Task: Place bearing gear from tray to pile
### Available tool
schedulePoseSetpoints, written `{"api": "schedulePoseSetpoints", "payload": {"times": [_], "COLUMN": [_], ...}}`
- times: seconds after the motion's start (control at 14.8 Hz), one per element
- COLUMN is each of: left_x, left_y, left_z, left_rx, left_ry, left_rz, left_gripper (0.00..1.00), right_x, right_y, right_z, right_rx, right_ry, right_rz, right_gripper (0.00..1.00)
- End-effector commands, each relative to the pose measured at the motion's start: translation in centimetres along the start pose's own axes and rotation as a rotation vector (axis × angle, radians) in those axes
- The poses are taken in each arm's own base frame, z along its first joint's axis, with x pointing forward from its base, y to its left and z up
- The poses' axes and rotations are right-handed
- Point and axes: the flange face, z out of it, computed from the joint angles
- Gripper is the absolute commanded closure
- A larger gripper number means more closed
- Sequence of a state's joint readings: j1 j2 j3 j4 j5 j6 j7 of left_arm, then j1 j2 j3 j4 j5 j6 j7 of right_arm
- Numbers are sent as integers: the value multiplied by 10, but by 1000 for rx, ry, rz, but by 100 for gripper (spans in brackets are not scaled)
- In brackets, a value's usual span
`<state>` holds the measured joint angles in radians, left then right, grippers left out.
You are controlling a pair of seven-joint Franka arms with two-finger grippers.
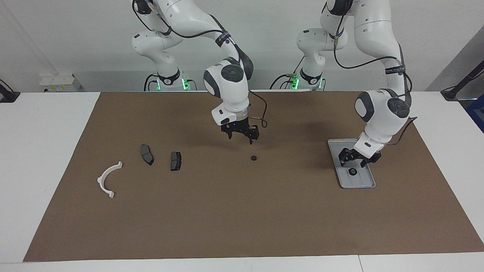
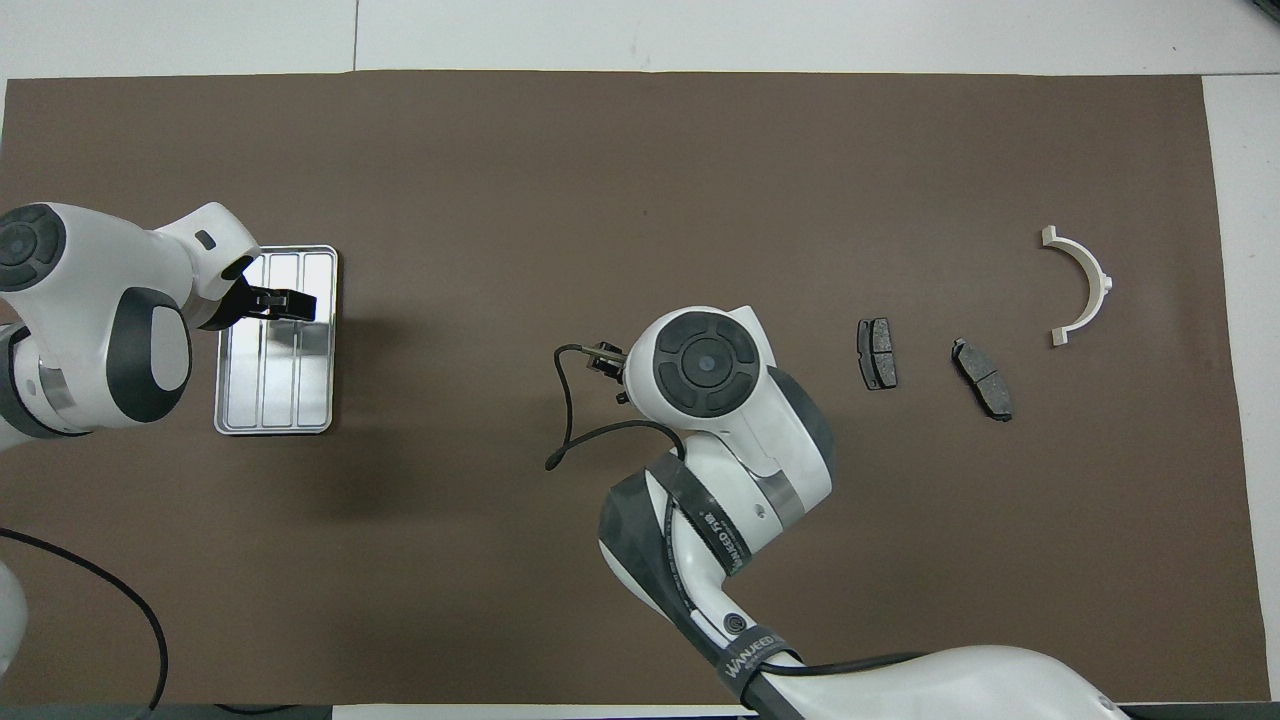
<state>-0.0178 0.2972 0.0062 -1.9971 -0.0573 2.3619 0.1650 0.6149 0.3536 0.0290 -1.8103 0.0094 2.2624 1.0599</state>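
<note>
**Both Grippers Spread, Two Gears Still Short of the Pile**

The right gripper (image 1: 240, 136) hangs with fingers spread and empty over the brown mat (image 1: 242, 211), above and just nearer the robots than a loose bearing gear (image 1: 254, 158) at mid-table, apparently to collect it. The left gripper (image 1: 355, 159) is low over the tray (image 1: 342, 145), jaws apart, holding nothing, poised just above a second gear (image 1: 353, 172) lying in the tray's farther half. Toward the right arm's end lies the pile: two dark brake pads (image 1: 147, 154) (image 1: 176, 161) and, farthest, a white arc (image 1: 108, 179). Judged: one gear waits halfway, presumably because the pile lies out of the left arm's reach.
</note>
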Motion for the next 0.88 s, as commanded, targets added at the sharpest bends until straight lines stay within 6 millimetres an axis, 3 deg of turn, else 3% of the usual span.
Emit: {"api": "schedulePoseSetpoints", "payload": {"times": [0.0,0.34,0.61,0.81], "left_x": [-2,-1,0,0], "left_y": [-1,-6,-9,-10], "left_z": [6,21,23,23], "left_rx": [23,26,28,29], "left_ry": [15,21,28,28], "left_rz": [19,14,11,11], "left_gripper": [9,10,10,10], "right_x": [5,15,25,22], "right_y": [-48,-61,-58,-56], "right_z": [30,58,58,65], "right_rx": [-19,-60,-37,-43], "right_ry": [54,46,66,62], "right_rz": [53,55,55,52], "right_gripper": [1,1,4,5]}}
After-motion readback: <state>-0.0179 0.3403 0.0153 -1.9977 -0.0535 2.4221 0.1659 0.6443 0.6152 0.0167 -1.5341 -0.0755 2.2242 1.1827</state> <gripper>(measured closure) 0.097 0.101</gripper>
